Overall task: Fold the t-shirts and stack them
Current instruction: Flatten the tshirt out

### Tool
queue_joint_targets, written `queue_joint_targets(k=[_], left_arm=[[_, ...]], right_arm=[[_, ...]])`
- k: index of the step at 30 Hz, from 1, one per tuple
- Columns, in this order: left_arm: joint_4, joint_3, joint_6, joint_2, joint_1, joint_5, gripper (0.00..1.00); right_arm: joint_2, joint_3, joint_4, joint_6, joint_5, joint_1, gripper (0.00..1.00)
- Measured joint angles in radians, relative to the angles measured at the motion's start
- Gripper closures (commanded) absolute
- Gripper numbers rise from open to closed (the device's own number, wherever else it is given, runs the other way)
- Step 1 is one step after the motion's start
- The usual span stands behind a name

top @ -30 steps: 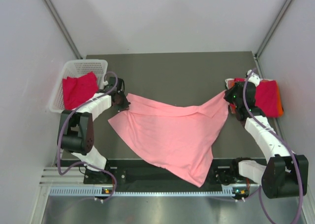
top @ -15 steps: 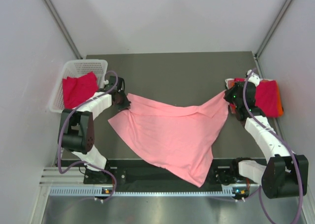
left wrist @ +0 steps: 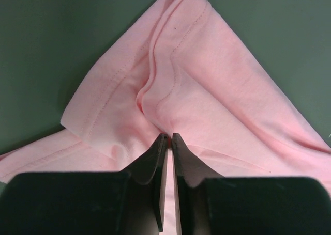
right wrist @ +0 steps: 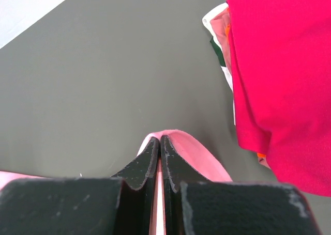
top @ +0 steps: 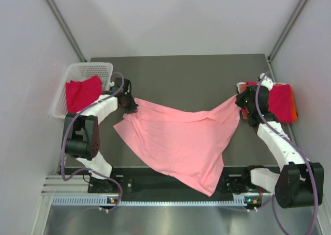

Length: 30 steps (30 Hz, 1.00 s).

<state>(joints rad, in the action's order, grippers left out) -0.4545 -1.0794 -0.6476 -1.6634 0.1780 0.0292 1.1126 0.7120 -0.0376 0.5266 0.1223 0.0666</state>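
Note:
A salmon-pink t-shirt lies spread across the dark table, stretched between both arms. My left gripper is at its left corner. In the left wrist view the left gripper has its jaws a narrow slit apart, the tips at a crease of the pink t-shirt, which lies flat beyond them. My right gripper is shut on the right corner of the pink t-shirt, which curls over its tips. A crimson t-shirt tops the stack beside it.
A white mesh basket at the left edge holds another crimson t-shirt. Orange and white cloth edges stick out from under the right stack. The pink shirt's lower point hangs over the near table edge.
My left gripper has drawn back a little toward the far side and its jaws have parted slightly. The right arm and the shirt have hardly moved.

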Motion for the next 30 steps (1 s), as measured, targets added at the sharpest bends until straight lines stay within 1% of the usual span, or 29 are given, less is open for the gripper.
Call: queue_joint_targets(k=[3,4,14,23,27,30], left_arm=[[-0.001,-0.003,0.003,-0.003,0.000,0.001,0.98],[-0.002,-0.003,0.003,-0.003,0.000,0.001,0.99],[-0.001,-0.001,0.011,-0.004,0.000,-0.001,1.00],[0.005,0.071,0.002,0.026,0.000,-0.003,1.00],[0.005,0.064,-0.006,0.051,-0.006,-0.005,1.00],[-0.014,0.016,-0.009,0.055,-0.025,0.002,1.00]], right_arm=[[0.000,0.000,0.000,0.000,-0.001,-0.001,1.00],[0.000,0.000,0.000,0.000,-0.002,-0.002,1.00],[0.000,0.000,0.000,0.000,-0.008,-0.004,1.00],[0.000,0.000,0.000,0.001,-0.012,-0.005,1.00],[0.000,0.000,0.001,0.002,-0.014,-0.005,1.00],[0.008,0.002,0.000,0.006,-0.021,-0.006,1.00]])
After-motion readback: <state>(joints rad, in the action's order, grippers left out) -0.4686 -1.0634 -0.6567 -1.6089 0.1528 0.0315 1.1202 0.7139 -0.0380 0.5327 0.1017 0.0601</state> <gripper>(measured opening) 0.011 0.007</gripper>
